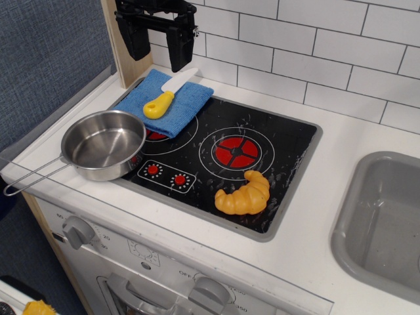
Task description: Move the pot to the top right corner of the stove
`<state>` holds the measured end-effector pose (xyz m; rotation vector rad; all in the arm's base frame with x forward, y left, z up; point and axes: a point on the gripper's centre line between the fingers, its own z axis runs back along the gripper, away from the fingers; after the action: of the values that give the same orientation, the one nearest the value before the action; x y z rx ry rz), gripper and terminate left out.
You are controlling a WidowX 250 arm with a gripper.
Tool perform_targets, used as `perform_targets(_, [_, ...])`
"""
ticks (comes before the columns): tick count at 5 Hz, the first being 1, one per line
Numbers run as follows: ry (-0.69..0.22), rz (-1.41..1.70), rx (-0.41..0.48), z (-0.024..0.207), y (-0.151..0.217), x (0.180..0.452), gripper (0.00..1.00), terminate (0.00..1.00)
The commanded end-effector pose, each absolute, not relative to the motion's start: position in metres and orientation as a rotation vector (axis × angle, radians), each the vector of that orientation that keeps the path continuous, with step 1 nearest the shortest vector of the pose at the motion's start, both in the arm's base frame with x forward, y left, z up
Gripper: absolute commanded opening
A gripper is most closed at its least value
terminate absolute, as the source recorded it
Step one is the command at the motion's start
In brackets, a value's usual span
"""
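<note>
The pot (104, 144) is a shiny steel saucepan at the stove's front left corner, partly over the left burner, its wire loop handle (33, 179) pointing out to the lower left. The stove (279, 141) is a black glossy cooktop with a grey rim and a red right burner (237, 151). My gripper (157, 47) hangs at the top left, above the back left corner of the stove, well behind and above the pot. Its two black fingers are apart and hold nothing.
A blue cloth (164, 102) lies on the stove's back left with a toy knife (167, 94), yellow handle and white blade, on top. An orange croissant (244, 194) lies at the front right of the stove. A grey sink basin (384, 220) is at the right. White tiled wall behind.
</note>
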<state>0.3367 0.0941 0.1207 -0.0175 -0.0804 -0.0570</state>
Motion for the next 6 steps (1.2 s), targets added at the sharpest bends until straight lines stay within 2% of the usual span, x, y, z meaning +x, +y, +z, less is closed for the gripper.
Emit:
perform_targets(1, [-0.08, -0.057, -0.018, 0.121, 0.094, 0.337, 1.0, 0.0])
perform_targets(3, [-0.09, 0.157, 0.056, 0.096, 0.106, 0.286, 1.0, 0.0])
perform_targets(4, [-0.073, 0.233, 0.07, 0.082, 0.102, 0.282, 1.0, 0.0])
perform_targets(5, [-0.049, 0.276, 0.066, 0.05, 0.102, 0.295, 1.0, 0.0])
perform_targets(6, [-0.067, 0.317, 0.055, 0.038, 0.105, 0.316, 1.0, 0.0])
